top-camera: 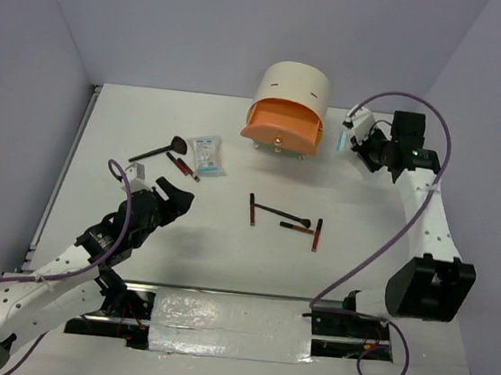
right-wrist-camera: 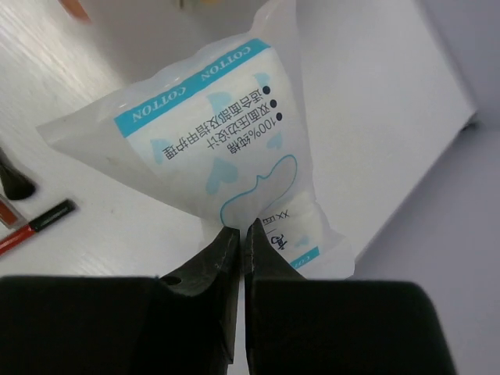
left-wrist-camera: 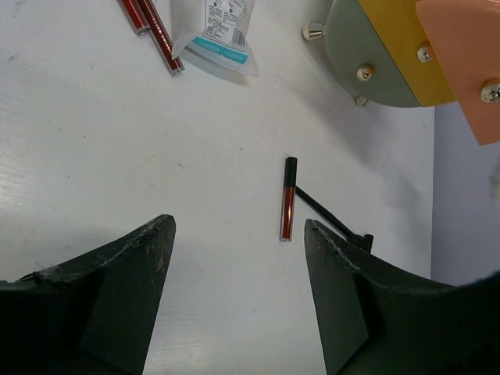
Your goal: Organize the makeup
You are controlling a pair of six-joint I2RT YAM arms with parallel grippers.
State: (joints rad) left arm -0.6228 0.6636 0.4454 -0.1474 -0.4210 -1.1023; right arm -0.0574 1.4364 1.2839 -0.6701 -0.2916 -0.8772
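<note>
A white-and-blue cotton packet (right-wrist-camera: 223, 148) is being pinched by its lower edge in the right pincer (right-wrist-camera: 239, 238), whose fingers (right-wrist-camera: 211, 266) are being pressed together on the film. The rest of the packet is fanning out ahead of the fingertips, with its printed side turned toward the wrist camera. In the top view, this packet (top-camera: 344, 138) is being held just in front of the right pincer (top-camera: 358, 135). The cream cylinder (top-camera: 296, 86) and its pulled-out orange drawer (top-camera: 282, 126) are being shown close by, ahead and to the pincer's left. The packet is not touching the tabletop (top-camera: 224, 261).

The left pincer (left-wrist-camera: 238, 226) is being held spread, with nothing between its fingers (left-wrist-camera: 129, 273). Straight ahead of it, in line with the gap, a dark-red stick (left-wrist-camera: 287, 205) with a black cap is lying on the tabletop. A thin black stick (left-wrist-camera: 326, 218) is running from beside it toward the right-hand finger. Further ahead and to the left, two dark-red sticks (left-wrist-camera: 152, 33) are lying side by side, and a second packet (left-wrist-camera: 217, 30) is lying just beside them. Ahead and to the right, the cylinder's front with its small feet (left-wrist-camera: 312, 32) is being shown.

In the top view, a black long-handled brush (top-camera: 157, 151) is lying beyond the left pincer (top-camera: 173, 199), near the second packet (top-camera: 205, 153).
</note>
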